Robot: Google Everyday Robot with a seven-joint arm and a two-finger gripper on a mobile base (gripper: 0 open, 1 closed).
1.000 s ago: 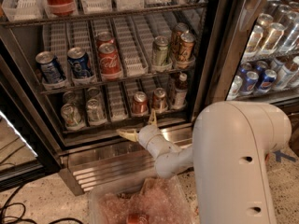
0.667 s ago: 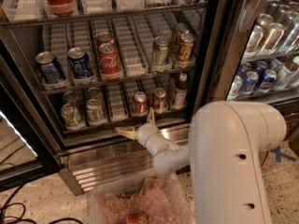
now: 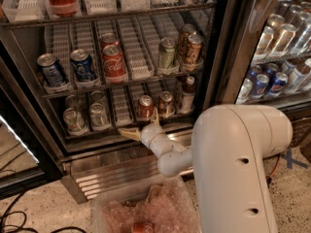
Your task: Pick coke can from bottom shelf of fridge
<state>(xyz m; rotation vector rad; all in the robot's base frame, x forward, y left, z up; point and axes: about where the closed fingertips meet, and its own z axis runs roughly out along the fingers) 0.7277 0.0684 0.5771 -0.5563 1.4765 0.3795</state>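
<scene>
The coke can (image 3: 145, 107), small and red with a silver top, stands upright on the bottom shelf (image 3: 121, 111) of the fridge (image 3: 111, 172), near the shelf's front edge. A darker brownish-red can (image 3: 166, 103) stands just right of it. My gripper (image 3: 141, 124) is open right in front of the coke can and slightly below it, at the shelf's front lip. One finger (image 3: 127, 133) points left and the other finger (image 3: 154, 116) points up beside the can. Nothing is held.
Four greenish-silver cans (image 3: 87, 118) stand at the shelf's left and a dark bottle (image 3: 186, 94) at its right. The rack above holds blue, red Coca-Cola (image 3: 114, 62) and green cans. A bin with plastic wrap (image 3: 146, 211) sits on the floor. The adjoining cooler (image 3: 272, 76) holds Pepsi cans.
My gripper has crept slightly up and left, closer to the coke can. The cans have not moved.
</scene>
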